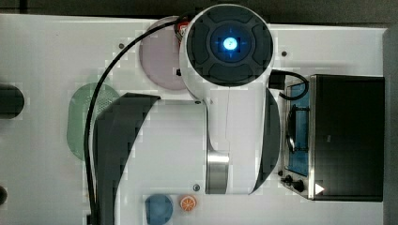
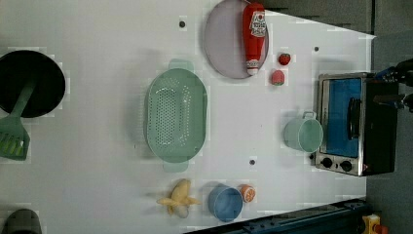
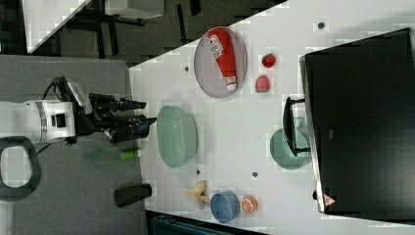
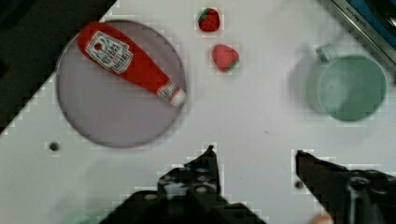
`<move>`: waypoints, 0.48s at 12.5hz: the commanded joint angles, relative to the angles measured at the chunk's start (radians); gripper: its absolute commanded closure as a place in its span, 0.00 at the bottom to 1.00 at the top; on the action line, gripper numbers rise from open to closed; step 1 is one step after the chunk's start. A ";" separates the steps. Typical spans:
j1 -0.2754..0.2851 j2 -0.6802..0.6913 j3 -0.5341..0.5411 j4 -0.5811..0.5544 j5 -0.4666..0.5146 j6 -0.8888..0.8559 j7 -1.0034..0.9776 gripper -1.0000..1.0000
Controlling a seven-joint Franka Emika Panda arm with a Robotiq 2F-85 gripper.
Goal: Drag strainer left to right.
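Observation:
The strainer (image 2: 176, 122), a pale mint-green oval colander with a dotted bottom, lies upright on the white table (image 2: 97, 48); part of it peeks past the arm in the top view (image 1: 80, 119). In the right view it sits just to the right of my gripper (image 3: 149, 111), which hangs above the table, apart from the strainer (image 3: 177, 136). My gripper (image 4: 254, 154) is open, with nothing but bare table between its black fingers (image 4: 205, 165).
A lilac plate (image 2: 224, 44) carries a ketchup bottle (image 2: 254, 36), with two strawberries (image 2: 277, 77) beside it. A green cup (image 2: 304, 135) stands before the toaster oven (image 2: 355, 122). Banana (image 2: 179, 199), blue cup (image 2: 225, 202) and orange (image 2: 248, 193) lie near one edge; a black pan (image 2: 29, 83) holds a spatula.

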 commanded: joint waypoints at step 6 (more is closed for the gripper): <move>0.027 -0.361 0.093 -0.234 0.043 -0.113 0.063 0.00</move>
